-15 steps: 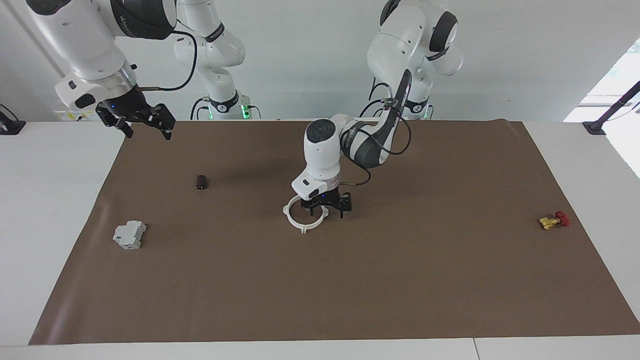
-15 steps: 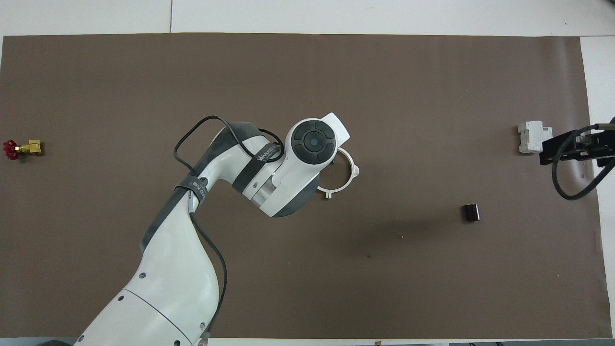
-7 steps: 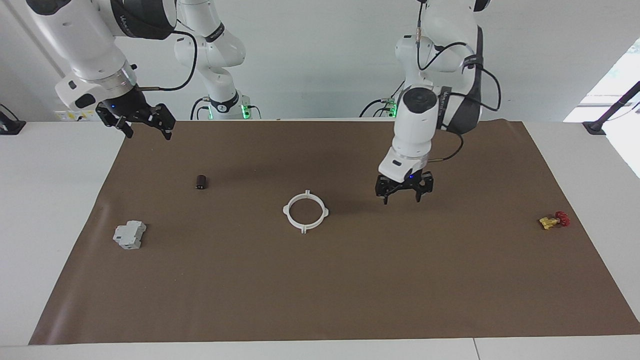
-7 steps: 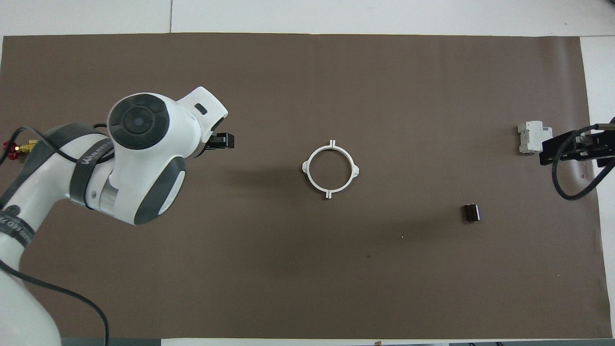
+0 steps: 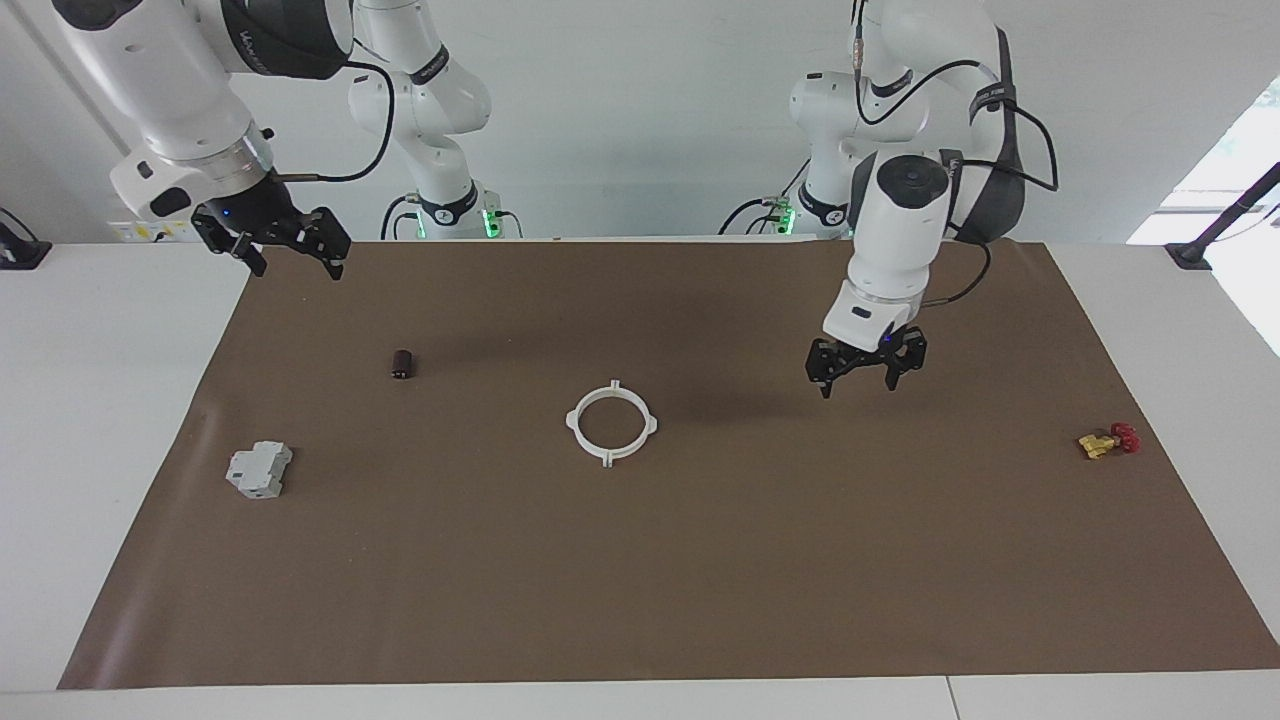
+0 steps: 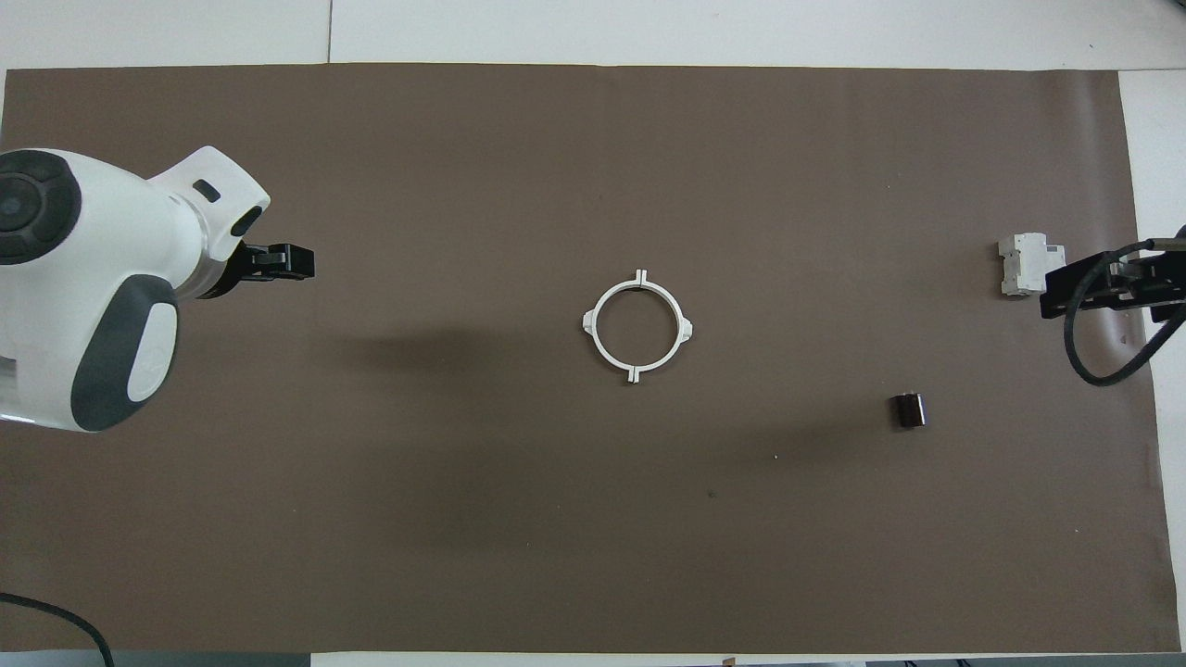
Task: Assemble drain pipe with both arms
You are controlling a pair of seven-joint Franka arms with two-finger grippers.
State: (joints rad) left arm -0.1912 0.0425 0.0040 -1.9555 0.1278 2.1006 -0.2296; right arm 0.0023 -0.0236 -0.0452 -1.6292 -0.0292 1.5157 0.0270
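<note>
The drain pipe [image 5: 572, 420] lies flat at the middle of the brown mat as one closed white ring with four outer tabs; it also shows in the overhead view [image 6: 587, 321]. Nothing holds it. My left gripper [image 5: 858, 385] is open and empty, raised above the mat well off the ring toward the left arm's end; its tip shows in the overhead view [image 6: 289, 262]. My right gripper [image 5: 298, 268] is open and empty, held up over the mat's edge at the right arm's end, where that arm waits; it also shows in the overhead view [image 6: 1112, 283].
A grey blocky part [image 5: 259, 470] [image 6: 1026, 265] and a small dark cylinder [image 5: 402, 364] [image 6: 908, 409] lie toward the right arm's end. A red-and-brass valve [image 5: 1108, 440] lies toward the left arm's end. The brown mat [image 5: 700, 580] covers most of the table.
My left gripper has left the ring, risen and swung away toward the left arm's end. The ring stays in place on the mat. The right arm has not moved.
</note>
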